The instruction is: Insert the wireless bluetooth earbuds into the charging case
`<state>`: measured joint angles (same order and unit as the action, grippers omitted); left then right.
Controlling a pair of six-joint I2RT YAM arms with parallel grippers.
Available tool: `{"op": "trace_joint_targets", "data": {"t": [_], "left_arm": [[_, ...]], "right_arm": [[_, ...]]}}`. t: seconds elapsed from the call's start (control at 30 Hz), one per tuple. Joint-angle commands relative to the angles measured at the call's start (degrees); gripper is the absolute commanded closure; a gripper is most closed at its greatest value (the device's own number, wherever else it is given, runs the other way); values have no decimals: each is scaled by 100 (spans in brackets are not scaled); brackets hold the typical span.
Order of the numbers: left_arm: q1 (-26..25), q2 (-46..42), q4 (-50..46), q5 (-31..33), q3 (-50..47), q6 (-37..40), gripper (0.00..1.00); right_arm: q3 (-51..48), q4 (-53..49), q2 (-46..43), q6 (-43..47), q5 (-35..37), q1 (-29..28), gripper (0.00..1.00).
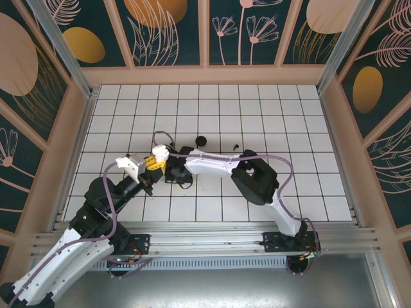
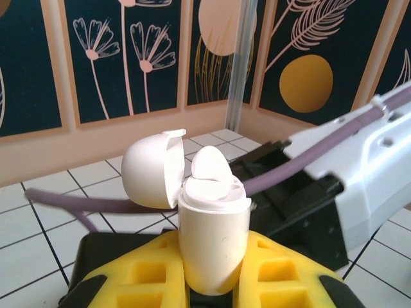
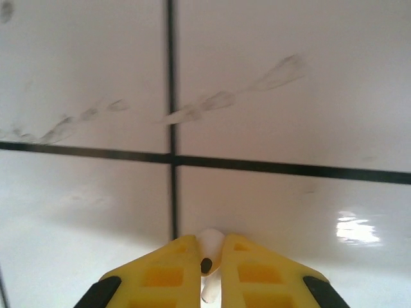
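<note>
- The left gripper point(image 2: 215, 273) is clamped tight around the lower body of the white charging case point(image 2: 213, 224), holding it upright above the tiled table point(image 2: 38, 244). Its yellow fingers point(image 2: 144, 279) are cut off by the bottom edge of the left wrist view.
- The case's lid point(image 2: 151, 170) is swung open to the left.
- A seated earbud point(image 2: 209, 168), white, stands in the mouth of the case. Only its rounded top shows, and the stem is hidden inside.
- Whether the case's second slot is filled cannot be made out.
- The right gripper point(image 3: 209, 249) has its yellow fingers point(image 3: 170, 269) nearly together, nipping a pinched earbud point(image 3: 209, 239), also white.
- Little of that earbud shows: a pale tip above the fingers and a sliver of it in the slit between them. It hangs over the tiles, and whether it touches them cannot be told.
- From the top camera both wrists crowd together left of centre, and the case shows as a small white blob point(image 1: 159, 152) by the yellow fingers.
- Two dark things lie on the tiles beyond the right arm point(image 1: 212, 165), one rounded point(image 1: 201, 140) and one smaller point(image 1: 236, 149). They are too small to tell case from earbud.
</note>
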<state>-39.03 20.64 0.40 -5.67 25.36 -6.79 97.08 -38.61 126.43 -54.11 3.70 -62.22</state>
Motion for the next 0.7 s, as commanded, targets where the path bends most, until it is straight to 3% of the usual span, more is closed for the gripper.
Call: {"op": "trace_joint_targets", "data": {"t": [0.0, 0.2, 0.53, 0.67], "left_arm": [[-37, 112, 391, -131, -143, -168, 99], [-35, 522, 968, -266, -271, -280, 99], [-37, 1625, 2320, -510, -557, -459, 99], [-41, 2094, 2896, -575, -625, -552, 99]], "right_arm": [[-583, -504, -411, 343, 570, 295, 96], [-1865, -321, -1346, 765, 897, 921, 97], [-3453, 243, -2195, 2729, 827, 1971, 96], [-3691, 377, -2328, 2923, 665, 2168, 88]]}}
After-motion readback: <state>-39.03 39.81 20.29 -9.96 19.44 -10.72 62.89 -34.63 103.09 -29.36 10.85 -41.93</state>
